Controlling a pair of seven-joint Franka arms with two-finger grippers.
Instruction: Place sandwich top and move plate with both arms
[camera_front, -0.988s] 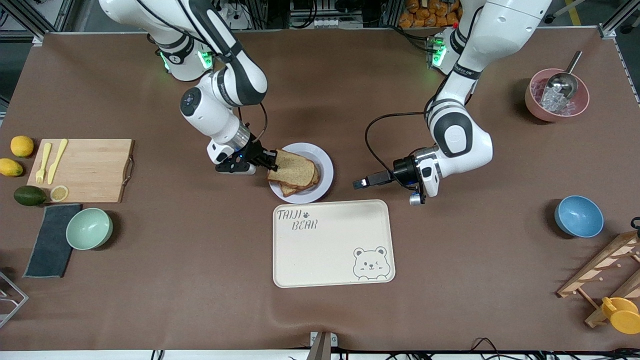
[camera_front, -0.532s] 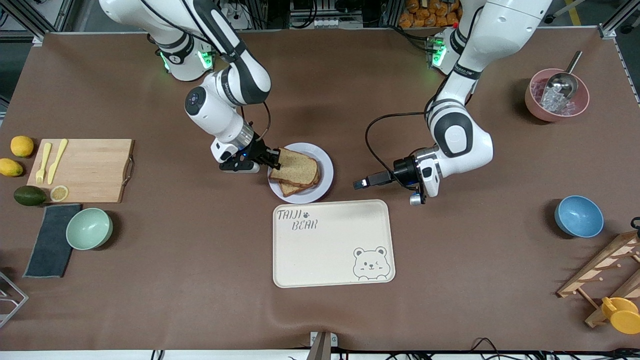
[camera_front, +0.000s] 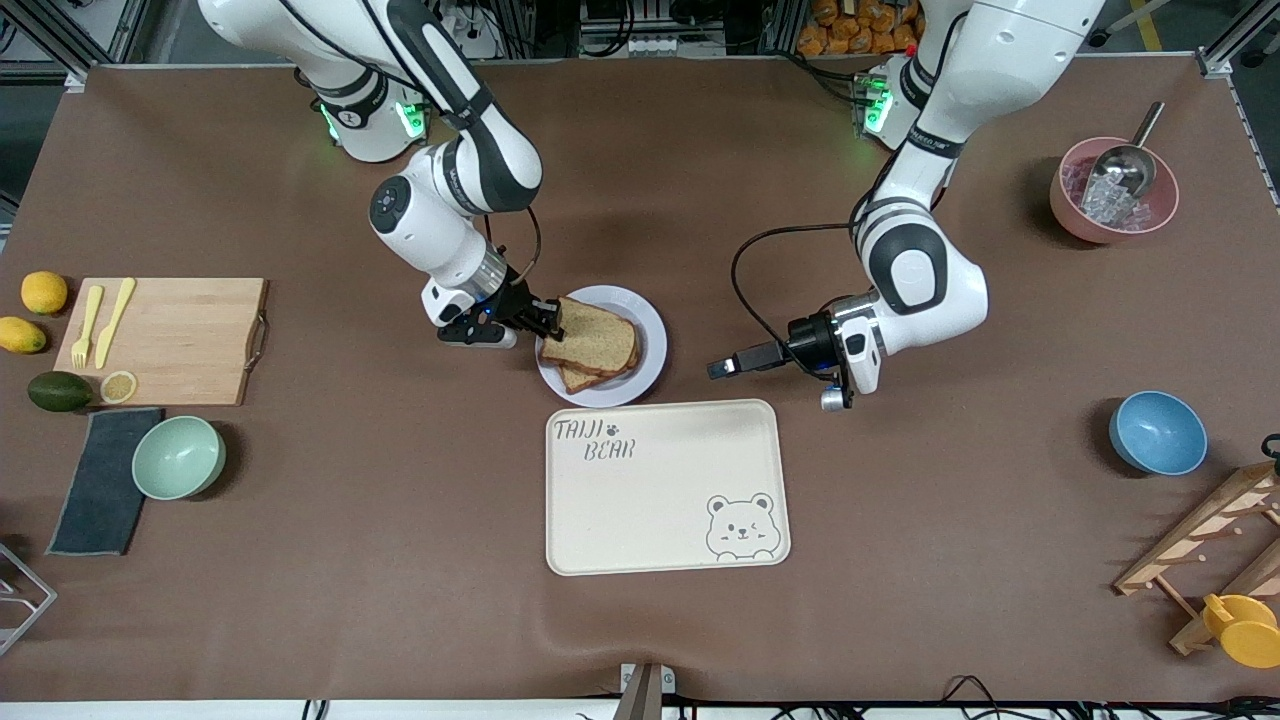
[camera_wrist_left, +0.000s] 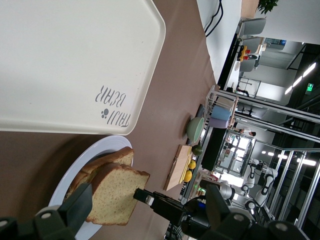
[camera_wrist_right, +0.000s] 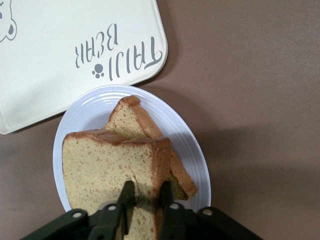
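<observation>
Fingers of our right gripper straddle the sandwich top's edge, that speckled wholemeal slice lying atop a lower slice on the round ridged plate. Our left gripper waits beside it, jaws spread.

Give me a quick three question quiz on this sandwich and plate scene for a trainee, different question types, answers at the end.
1. True or false: the sandwich top lies over a lower slice on the plate.
2. Which gripper has its fingers around the sandwich top's edge? A) left gripper B) right gripper
3. Fill in: nearer the front camera than the plate lies the cream ____.

Key: 1 true; 2 B; 3 tray.
</observation>
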